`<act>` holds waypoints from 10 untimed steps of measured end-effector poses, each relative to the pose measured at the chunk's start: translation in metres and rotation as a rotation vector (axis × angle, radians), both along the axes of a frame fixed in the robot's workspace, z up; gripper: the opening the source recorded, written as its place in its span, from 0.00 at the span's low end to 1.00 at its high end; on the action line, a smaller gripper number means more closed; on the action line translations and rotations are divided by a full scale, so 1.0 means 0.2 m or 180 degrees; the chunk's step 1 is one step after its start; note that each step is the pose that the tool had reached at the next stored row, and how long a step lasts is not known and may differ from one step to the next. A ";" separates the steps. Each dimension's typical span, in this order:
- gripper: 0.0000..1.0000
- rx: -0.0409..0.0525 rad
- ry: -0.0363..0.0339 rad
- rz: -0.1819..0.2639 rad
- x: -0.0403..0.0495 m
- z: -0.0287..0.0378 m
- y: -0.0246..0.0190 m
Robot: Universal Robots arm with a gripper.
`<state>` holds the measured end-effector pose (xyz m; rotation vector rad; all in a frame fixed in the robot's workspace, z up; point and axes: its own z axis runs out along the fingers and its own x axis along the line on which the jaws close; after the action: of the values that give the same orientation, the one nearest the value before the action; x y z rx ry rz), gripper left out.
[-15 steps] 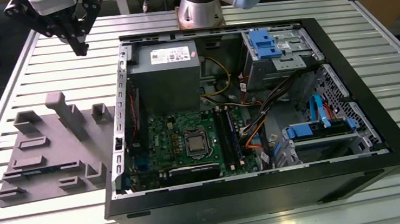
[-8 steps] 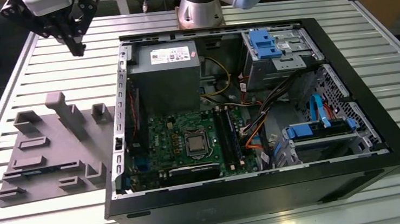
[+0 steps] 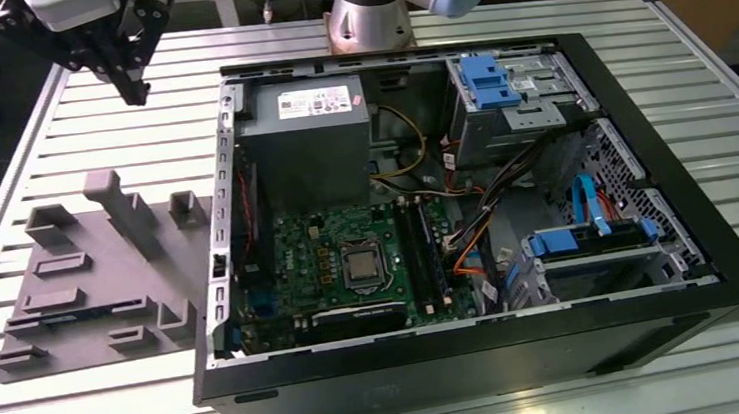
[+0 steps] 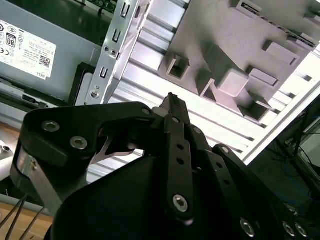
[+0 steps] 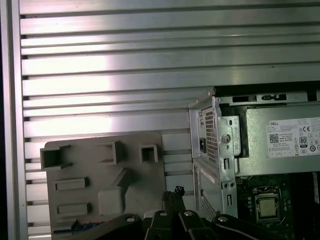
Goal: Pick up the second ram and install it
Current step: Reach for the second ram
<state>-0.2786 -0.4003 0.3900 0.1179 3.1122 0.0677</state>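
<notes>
Gripper (image 5: 173,192) linkage sat closest in the first wrist view, with its fingers pressed together and nothing held. Second ram (image 5: 82,225) showed as a blue-green strip lying in the grey tray (image 5: 100,165), just beside the linkage and mostly hidden. Judged light, thin, stiff but fragile; best pinched across the flat faces mid-length, clear of the contact edge. Upright tray blocks (image 5: 116,195) stood near it and could snag the fingers. In the exterior view the gripper hung over the slatted table (image 3: 110,139), apart from the tray. Case wall (image 3: 220,230) rose between tray and motherboard (image 3: 335,270). Black slot rails (image 3: 422,253) lay near orange cables (image 3: 472,233).
</notes>
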 end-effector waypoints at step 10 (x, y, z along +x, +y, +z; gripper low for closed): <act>0.11 0.0000 0.0000 0.0000 -0.041 -0.001 0.000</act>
<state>-0.2868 -0.4003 0.3897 0.1179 3.1122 0.0676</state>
